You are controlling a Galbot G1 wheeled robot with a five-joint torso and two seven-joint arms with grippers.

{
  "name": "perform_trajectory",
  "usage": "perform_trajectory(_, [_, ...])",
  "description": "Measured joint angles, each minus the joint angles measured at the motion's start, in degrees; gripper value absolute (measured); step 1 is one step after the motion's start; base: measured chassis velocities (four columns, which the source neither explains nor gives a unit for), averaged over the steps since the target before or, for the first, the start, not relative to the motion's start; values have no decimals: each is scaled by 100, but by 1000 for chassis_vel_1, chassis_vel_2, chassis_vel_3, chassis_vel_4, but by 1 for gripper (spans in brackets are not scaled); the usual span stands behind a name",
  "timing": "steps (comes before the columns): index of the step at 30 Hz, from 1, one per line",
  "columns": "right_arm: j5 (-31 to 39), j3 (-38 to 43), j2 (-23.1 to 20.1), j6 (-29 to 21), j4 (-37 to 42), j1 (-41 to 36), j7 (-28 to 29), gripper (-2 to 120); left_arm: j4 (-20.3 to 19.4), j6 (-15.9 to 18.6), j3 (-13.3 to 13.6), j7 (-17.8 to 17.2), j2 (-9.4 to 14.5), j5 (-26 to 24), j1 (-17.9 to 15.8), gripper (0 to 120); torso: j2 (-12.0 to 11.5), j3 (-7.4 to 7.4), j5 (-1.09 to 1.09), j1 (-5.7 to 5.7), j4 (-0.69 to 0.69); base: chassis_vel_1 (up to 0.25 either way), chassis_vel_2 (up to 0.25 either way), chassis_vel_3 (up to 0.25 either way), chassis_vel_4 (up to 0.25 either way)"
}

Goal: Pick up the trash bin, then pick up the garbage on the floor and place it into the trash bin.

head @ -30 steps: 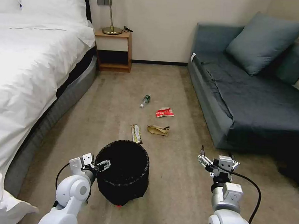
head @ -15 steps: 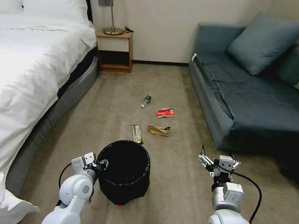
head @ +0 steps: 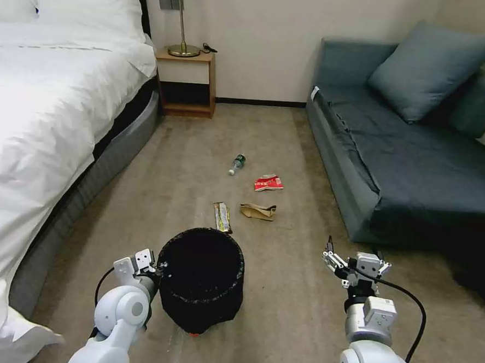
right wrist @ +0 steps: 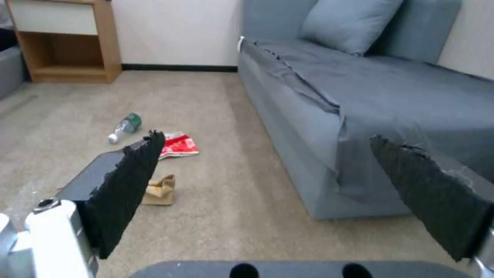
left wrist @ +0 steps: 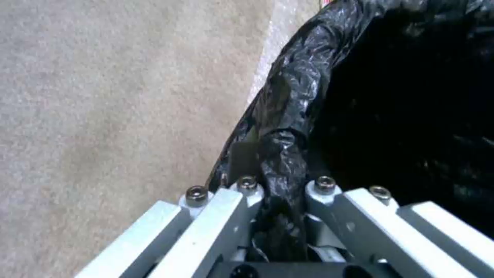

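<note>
The round black trash bin point(head: 201, 280) with its black liner stands on the carpet in front of me, a red spot at its base. My left gripper point(head: 159, 268) is at the bin's left rim. In the left wrist view the left gripper point(left wrist: 280, 185) is shut on the liner-covered rim point(left wrist: 296, 96). Beyond the bin lies the garbage: a gold-green wrapper point(head: 222, 217), a brown paper bag point(head: 257, 211), a red-white packet point(head: 268, 182) and a green-labelled bottle point(head: 236, 163). My right gripper point(head: 353, 259) hangs open to the right of the bin, holding nothing. In the right wrist view the right gripper point(right wrist: 268, 185) faces the bag point(right wrist: 160, 190), packet point(right wrist: 177, 144) and bottle point(right wrist: 125, 126).
A bed point(head: 44, 109) with white sheets runs along the left. A blue-grey sofa point(head: 408, 159) runs along the right. A wooden nightstand point(head: 185, 82) with a lamp stands at the far wall. Open carpet lies between bed and sofa.
My left gripper's fingers, which reached over the bin's rim a second ago, have drawn in and shut on it. The bin still rests on the floor. The right arm is unchanged.
</note>
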Motion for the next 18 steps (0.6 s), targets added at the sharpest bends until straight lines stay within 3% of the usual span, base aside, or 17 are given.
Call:
perform_trajectory(10, [476,40,-130,427,-22,82,65,100,-811,-114,-414,-2,-7,-56,123,4,0,-1,7,0,2,0,0,0,0])
perform_trajectory(18, [681,42,-340,899,-136,109,-44,100,-1054,-136,-805,123,62,917,287,4,0,-1,7,0,3,0,0,0,0])
